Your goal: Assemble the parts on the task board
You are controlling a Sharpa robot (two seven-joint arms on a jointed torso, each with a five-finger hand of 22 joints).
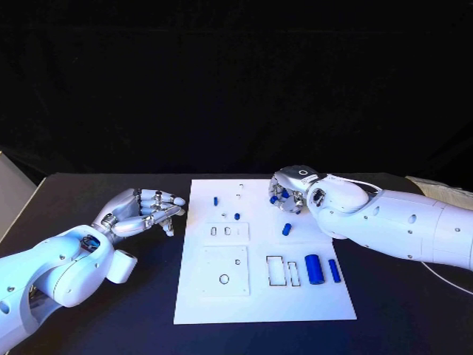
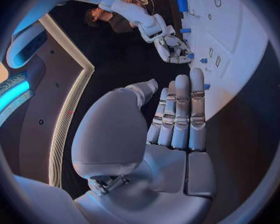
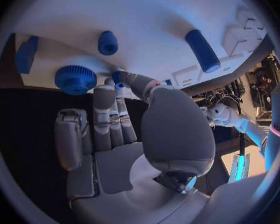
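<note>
Right hand covers the task board's far right area, so what sits under the palm is hidden from the head; small blue bits peek out between its fingers at the board-side edge. In the right wrist view a small blue part sits at the tips of thumb and finger, looks pinched, though the contact itself is tiny and hard to resolve. Same view: blue gear just beside the fingertips, a short blue peg and a longer blue cylinder further out on the white surface, a blue block cut by the circle's rim. Left hand is off the board above the black table, just beside the board's left edge, fingers loosely curled in the head view; left wrist view shows fingers straight and side by side, nothing in them. Board's near half has open room: recessed slots, a large blue cylinder and a slimmer blue bar beside it near the right edge, one small blue part mid-board, two small blue pegs upright further back. Table is matte black, black backdrop behind, board edges all inside the table.
</note>
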